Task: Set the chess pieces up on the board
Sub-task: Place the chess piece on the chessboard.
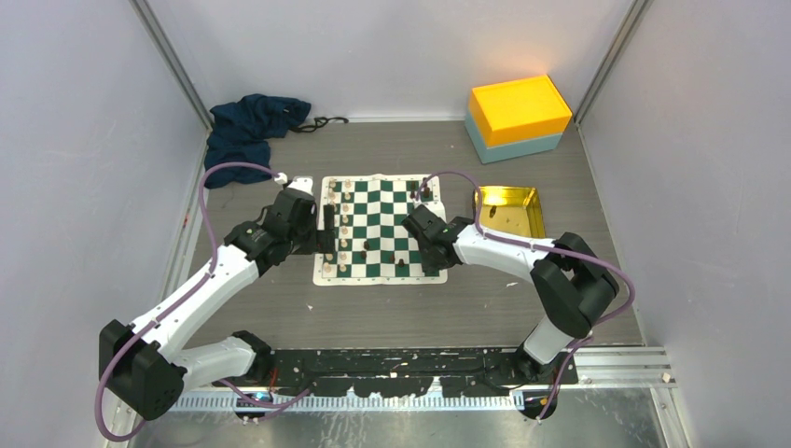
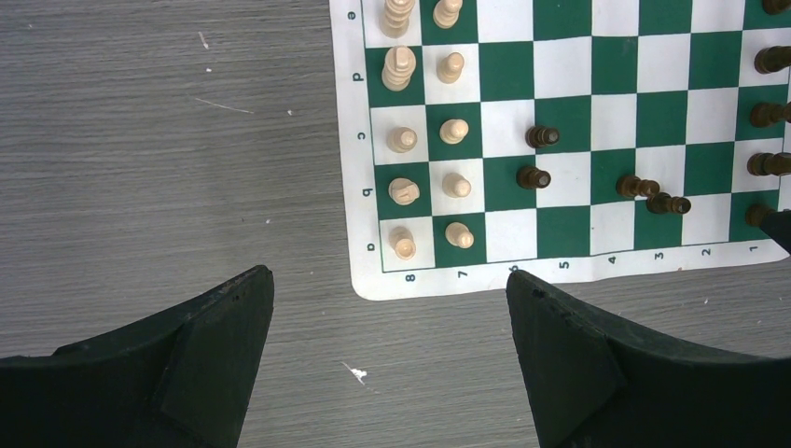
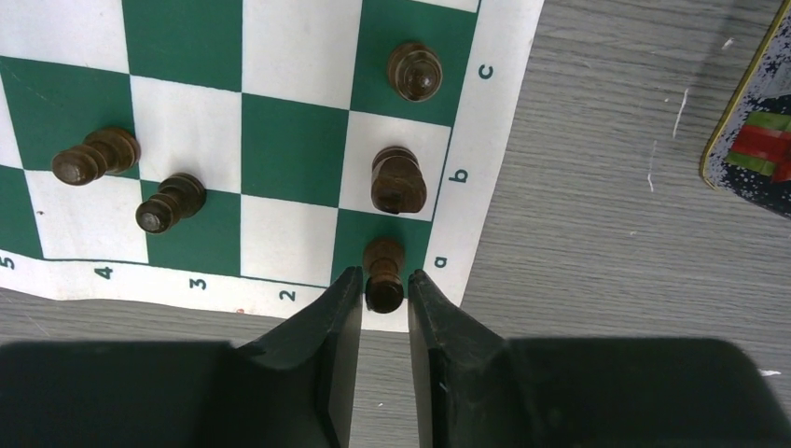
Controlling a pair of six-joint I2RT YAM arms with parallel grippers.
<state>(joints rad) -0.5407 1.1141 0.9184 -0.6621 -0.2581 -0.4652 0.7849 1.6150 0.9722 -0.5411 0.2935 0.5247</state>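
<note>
Board (image 2: 351,187) is lying flat mid-table, and the only writing is its edge coordinates. The left wrist cam is reading e, d, c, b, a down the border and 8, 7, 5, 4, 3, 2, 1 along the near edge. The right wrist cam is reading c, b, a and 5, 4, 3, 2.

Right gripper (image 3: 384,282) is straddling a dark piece (image 3: 383,257) standing on the corner square by "a". The jaws are sitting narrow and tight on both sides of it, but I can't tell if the pads are actually pressing. The top view is hiding that piece behind the arm.

Left gripper (image 2: 389,280) is hanging wide open, holding nothing, over bare table just off the corner by "8".

The left wrist cam and the top cam are showing the cream pieces (image 2: 401,191) filling columns 8 and 7, with loose dark pieces (image 2: 536,177) standing mid-board.

Only the top cam is showing the orange and teal box (image 1: 518,117), the blue cloth (image 1: 252,126) and the whole gold tray (image 1: 508,210).
</note>
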